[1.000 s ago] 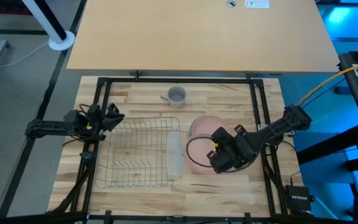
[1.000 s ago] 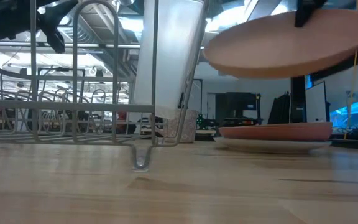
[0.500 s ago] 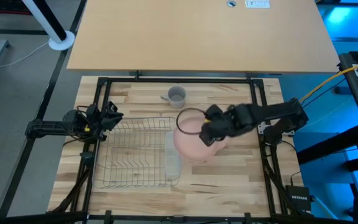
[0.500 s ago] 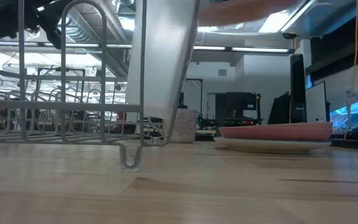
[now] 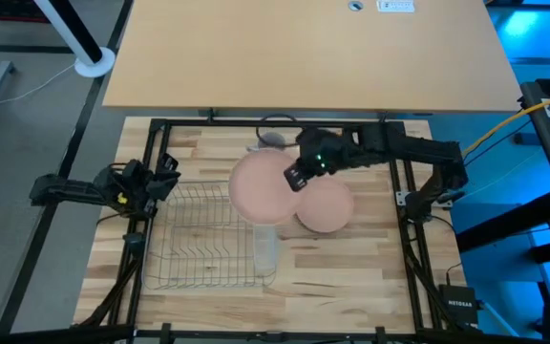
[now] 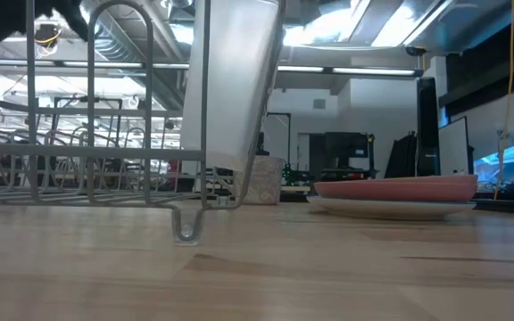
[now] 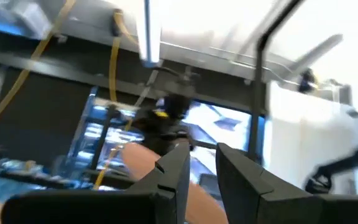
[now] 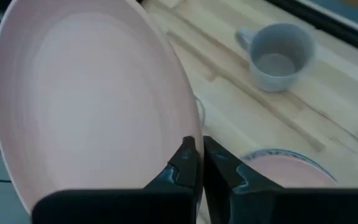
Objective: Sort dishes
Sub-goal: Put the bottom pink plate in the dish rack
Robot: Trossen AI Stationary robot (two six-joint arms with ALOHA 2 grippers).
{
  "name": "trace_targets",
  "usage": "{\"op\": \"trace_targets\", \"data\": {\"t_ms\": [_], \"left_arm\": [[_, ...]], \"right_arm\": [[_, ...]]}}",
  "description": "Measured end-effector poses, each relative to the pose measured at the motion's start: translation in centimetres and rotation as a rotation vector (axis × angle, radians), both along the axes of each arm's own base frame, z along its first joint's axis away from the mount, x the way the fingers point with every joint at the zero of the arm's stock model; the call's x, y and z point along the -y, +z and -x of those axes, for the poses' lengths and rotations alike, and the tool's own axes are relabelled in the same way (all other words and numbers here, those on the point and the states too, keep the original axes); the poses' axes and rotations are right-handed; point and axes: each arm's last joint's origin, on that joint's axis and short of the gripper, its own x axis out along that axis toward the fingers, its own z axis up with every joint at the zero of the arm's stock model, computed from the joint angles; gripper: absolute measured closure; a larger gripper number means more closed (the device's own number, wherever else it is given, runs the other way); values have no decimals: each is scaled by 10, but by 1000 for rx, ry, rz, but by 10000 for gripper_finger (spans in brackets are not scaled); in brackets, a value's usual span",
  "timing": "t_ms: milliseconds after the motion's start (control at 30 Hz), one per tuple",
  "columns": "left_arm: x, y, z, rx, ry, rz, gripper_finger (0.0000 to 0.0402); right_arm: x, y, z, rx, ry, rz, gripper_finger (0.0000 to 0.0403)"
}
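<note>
Salmon-pink plate (image 5: 264, 187) is held up in the air above the table, pinched at its rim by the right gripper (image 5: 296, 177), fingers clamped tight on the edge. From overhead, the plate spreads from the gripper out over the upper right corner of the wire rack (image 5: 208, 239), w/ the gripper at the plate's side facing the right arm. Right wrist cam shows the plate's face filling the left half of the view, rim caught between the dark fingers (image 8: 185, 163). Just beside it, a second pink plate (image 5: 326, 206) lies flat on the wood table (image 5: 351, 277), stacked on a patterned plate (image 8: 267, 153) whose edge barely shows. Grey mug (image 5: 273, 139) sits beyond the gripper. Left gripper (image 5: 165, 177) waits at the rack's left side, holding nothing; its fingers are part open.
</note>
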Motion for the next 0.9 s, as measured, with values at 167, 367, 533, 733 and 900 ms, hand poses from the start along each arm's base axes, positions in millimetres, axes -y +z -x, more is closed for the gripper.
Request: {"op": "trace_targets", "data": {"t_ms": [167, 367, 533, 733, 900], "left_arm": [[12, 30, -20, -32, -56, -214, 331], [28, 58, -61, -227, -51, -465, 331], [34, 62, -92, -463, -47, -585, 331], [35, 73, -106, -543, 10, -621, 331], [34, 85, -102, -498, 23, -615, 331]], "right_arm": [[24, -4, -6, 4, -44, -41, 394], [40, -21, -20, -28, -8, -226, 394], [45, -34, -31, -61, 31, -356, 394], [43, -42, -36, -86, 66, -416, 394], [43, -42, -36, -86, 74, -412, 394]]}}
